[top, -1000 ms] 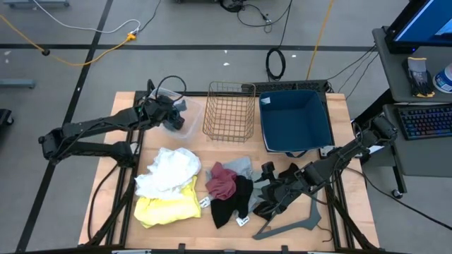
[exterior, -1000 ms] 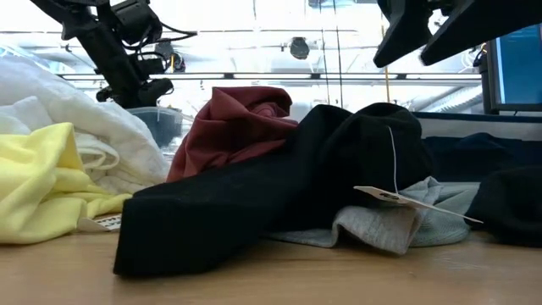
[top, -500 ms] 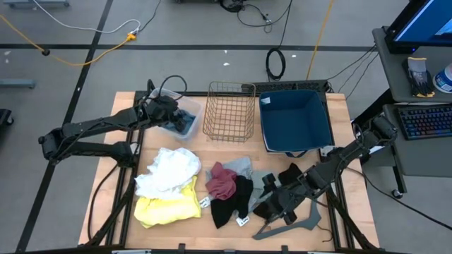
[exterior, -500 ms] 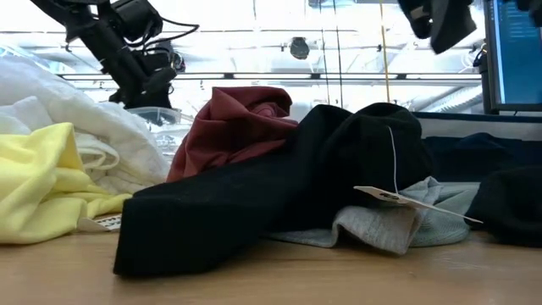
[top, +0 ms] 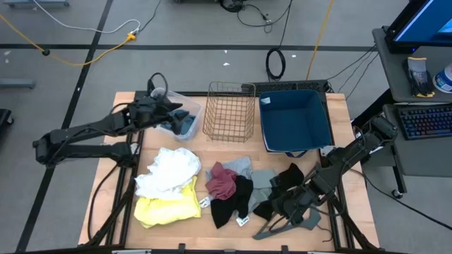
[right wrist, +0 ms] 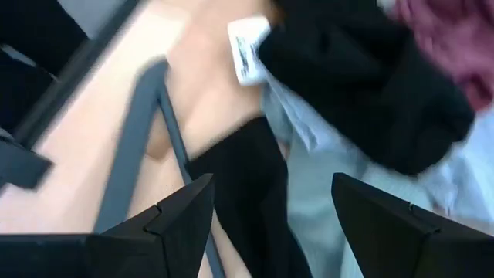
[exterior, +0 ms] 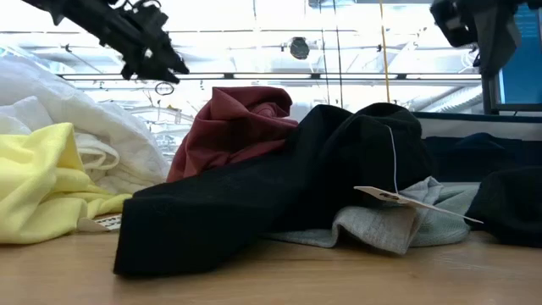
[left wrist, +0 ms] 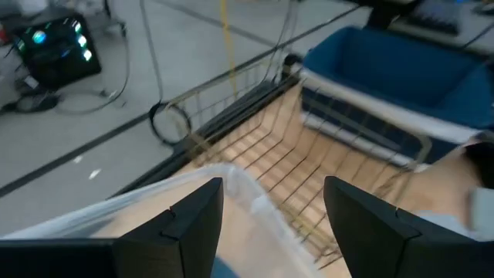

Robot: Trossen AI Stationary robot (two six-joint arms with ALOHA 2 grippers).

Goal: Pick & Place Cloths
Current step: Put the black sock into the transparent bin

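Your right claw (top: 282,209) hangs part open and empty, the black cloth (top: 281,189) probably just beneath; sink its fingers deep. The left claw (top: 171,113) rises, part open.

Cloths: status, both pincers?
Left pincer open, empty, over clear bin holding blue-grey cloth. Right pincer open, empty, above black cloth near hanger. Remaining cloths piled mid-table; nothing blocking.
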